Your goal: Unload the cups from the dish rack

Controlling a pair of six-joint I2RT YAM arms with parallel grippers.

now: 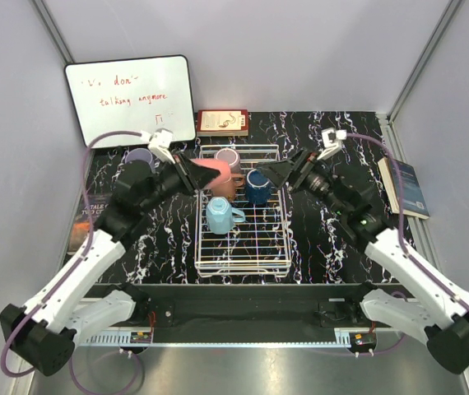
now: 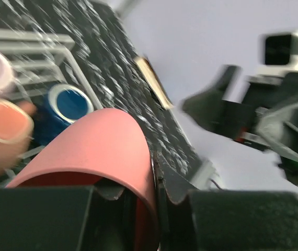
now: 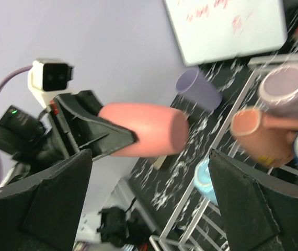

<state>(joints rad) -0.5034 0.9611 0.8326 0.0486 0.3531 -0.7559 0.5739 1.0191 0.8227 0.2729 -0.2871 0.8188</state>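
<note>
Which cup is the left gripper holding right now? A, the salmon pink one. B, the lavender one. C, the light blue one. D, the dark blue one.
A: the left gripper is shut on the salmon pink cup, while the dark blue cup and light blue cup sit in the dish rack.

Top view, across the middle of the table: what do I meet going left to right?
Lavender cup → pink cup held in the left hand → dark blue mug → book.
</note>
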